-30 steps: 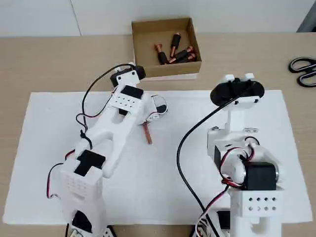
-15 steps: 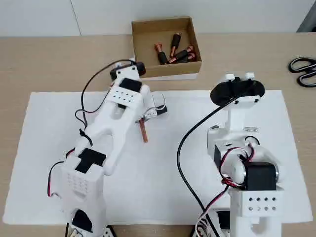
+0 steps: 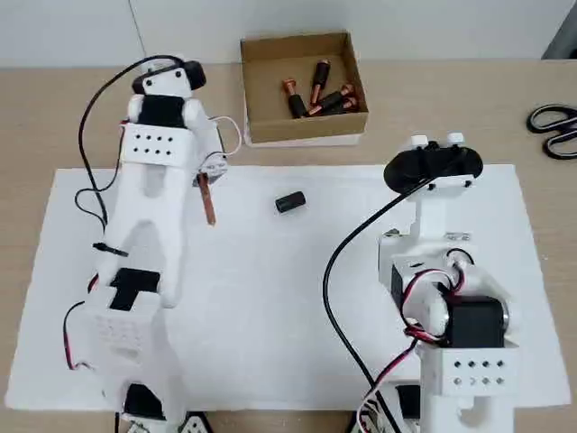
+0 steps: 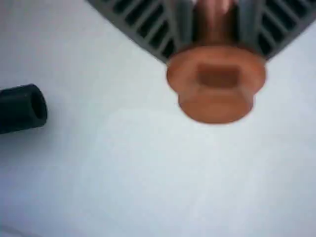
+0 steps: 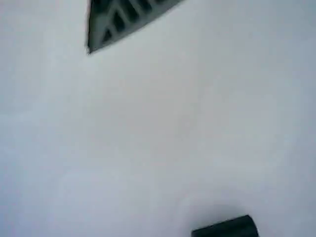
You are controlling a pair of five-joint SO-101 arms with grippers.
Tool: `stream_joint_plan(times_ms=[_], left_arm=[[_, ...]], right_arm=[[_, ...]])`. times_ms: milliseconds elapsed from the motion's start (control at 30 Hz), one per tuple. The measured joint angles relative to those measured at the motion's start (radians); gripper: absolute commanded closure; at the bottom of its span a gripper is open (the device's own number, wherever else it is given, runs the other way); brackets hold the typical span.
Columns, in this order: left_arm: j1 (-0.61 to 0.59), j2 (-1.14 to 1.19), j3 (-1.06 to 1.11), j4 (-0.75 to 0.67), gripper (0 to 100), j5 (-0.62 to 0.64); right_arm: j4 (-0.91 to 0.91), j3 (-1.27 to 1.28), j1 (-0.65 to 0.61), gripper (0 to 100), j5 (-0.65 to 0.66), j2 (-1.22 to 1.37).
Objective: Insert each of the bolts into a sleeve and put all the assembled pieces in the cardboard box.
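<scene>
My left gripper is shut on a copper bolt, held above the white sheet at its far left. The left wrist view shows the bolt's head between the ribbed fingers. A black sleeve lies on the sheet to the right of the bolt, and its open end faces me in the left wrist view. The cardboard box at the back holds several assembled pieces. The right arm is folded over the sheet's right side, its gripper pointing down. One of its fingers and the sleeve's end appear in the right wrist view.
A white sheet covers the wooden table between the arms. Black scissors lie at the table's far right edge. Cables trail from both arms over the sheet.
The left arm has swung left and back with the bolt, away from the sleeve. The sleeve now lies uncovered on the sheet. The right arm has not moved.
</scene>
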Motion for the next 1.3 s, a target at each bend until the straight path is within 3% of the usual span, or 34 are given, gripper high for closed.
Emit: stream_joint_plan(times_ms=[167,400,667,900,1100,1167,1300], left_arm=[[-0.003,-0.167,0.064,0.0,100,-0.135],[0.006,-0.397,0.319,0.002,100,-0.502],[-0.012,-0.528,0.537,0.002,100,-0.551],[-0.107,-0.531,0.578,0.002,100,-0.548],[-0.115,-0.532,0.617,0.0,100,-0.549],[-0.115,-0.532,0.618,0.0,100,-0.546],[-0.117,-0.532,0.618,0.0,100,-0.546]], right_arm=[[0.0,0.071,0.0,81.2,0.0,0.0],[-0.038,0.133,0.037,81.2,0.0,0.0],[-0.442,0.249,0.11,81.2,0.02,0.006],[-0.539,0.117,-0.06,81.2,0.104,0.232],[-0.364,-0.31,-0.126,81.2,0.126,0.631],[-0.23,-0.488,-0.175,80.9,0.206,0.783],[0.114,-0.815,-0.313,81.0,0.491,1.088]])
